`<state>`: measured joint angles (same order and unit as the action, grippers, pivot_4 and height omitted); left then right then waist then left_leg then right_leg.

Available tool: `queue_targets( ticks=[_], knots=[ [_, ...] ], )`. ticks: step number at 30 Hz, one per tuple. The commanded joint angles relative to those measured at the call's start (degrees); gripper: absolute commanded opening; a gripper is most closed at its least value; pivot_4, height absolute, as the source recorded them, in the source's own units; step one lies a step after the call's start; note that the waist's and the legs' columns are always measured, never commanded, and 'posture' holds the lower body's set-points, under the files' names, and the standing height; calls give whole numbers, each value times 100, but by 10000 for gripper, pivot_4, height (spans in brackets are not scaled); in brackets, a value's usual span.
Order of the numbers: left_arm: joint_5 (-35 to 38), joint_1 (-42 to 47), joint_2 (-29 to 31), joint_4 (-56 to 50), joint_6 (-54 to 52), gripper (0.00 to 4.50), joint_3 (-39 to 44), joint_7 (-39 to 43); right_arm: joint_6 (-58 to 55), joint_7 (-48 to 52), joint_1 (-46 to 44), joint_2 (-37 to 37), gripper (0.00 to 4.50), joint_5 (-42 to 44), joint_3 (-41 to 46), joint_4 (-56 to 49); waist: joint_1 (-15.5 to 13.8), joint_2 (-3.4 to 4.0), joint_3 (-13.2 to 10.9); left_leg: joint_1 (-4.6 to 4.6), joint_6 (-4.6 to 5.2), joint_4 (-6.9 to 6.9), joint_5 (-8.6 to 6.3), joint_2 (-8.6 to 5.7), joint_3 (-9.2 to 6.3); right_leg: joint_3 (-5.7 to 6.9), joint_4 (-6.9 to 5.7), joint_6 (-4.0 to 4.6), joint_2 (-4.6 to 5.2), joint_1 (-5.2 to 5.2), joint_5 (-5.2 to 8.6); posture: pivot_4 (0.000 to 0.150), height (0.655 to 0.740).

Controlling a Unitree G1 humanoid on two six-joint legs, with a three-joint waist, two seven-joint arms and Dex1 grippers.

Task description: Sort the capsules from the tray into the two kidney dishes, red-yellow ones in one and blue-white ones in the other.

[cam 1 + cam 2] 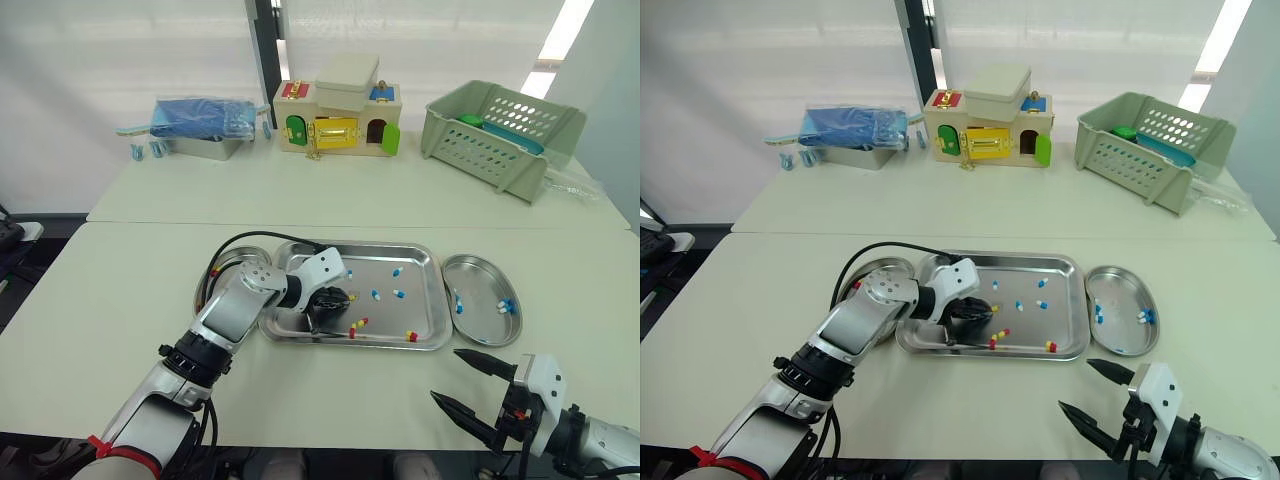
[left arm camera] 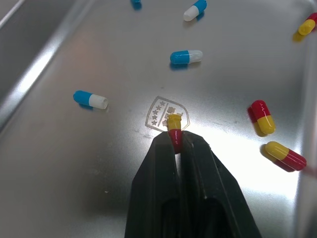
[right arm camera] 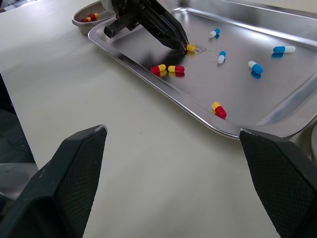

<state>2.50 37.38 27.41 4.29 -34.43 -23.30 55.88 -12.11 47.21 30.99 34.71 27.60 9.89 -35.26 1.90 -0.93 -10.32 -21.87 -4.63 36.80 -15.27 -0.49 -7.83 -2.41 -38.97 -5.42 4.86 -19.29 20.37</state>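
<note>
Two loose capsules (image 2: 262, 117) lie near the left pincer (image 2: 177, 142) and its pinched capsule (image 2: 174, 124).

Tray (image 1: 420, 285): polished metal, mirror-bright, with a faint crest marked in its floor. Kidney dish (image 1: 482, 272) at the tray's right edge and kidney dish (image 1: 883, 268) at its left edge: same shiny metal. Red-yellow capsule (image 2: 174, 130), blue-white capsule (image 2: 186, 56): smooth glossy shells. Left gripper (image 2: 174, 144) fingers: matt black, plastic-looking. Right gripper (image 3: 172, 131) pads (image 3: 74, 178): black, fine cross-hatch texture. Table (image 1: 120, 290): smooth, matt off-white. Basket (image 1: 480, 140), far right corner: pale green plastic.

Silver left arm (image 1: 232, 312); black cable (image 1: 250, 235); black-fingered right pincer (image 1: 446, 374).
</note>
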Motion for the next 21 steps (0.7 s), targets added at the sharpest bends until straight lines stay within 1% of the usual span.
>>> queue_targets(
  ticks=[1,10,17,21],
  knots=[
    [-35,40,2,-37,43,228,-42,69,103,2,56,-15,45000,-5,22,-160,0,0,0,0,0,0,0,0,0,0,0,0,0,0,0,1500,7400],
    [193,25,140,-450,-247,228,222,171,113,93,51,44,45000,32,-4,-210,3,0,0,-1,0,0,0,0,0,0,0,0,0,0,0,1500,7400],
    [530,-321,777,-1238,-910,228,826,77,178,341,-26,201,45000,28,-55,-142,24,1,0,1,0,-1,0,1,0,0,-1,0,0,-1,0,1500,7400],
    [767,-679,1168,-1750,-1470,228,1412,-121,218,568,-106,316,45000,47,-109,-88,20,1,0,0,1,-1,0,2,-3,0,-1,0,0,-1,0,1500,7400]
  ],
)
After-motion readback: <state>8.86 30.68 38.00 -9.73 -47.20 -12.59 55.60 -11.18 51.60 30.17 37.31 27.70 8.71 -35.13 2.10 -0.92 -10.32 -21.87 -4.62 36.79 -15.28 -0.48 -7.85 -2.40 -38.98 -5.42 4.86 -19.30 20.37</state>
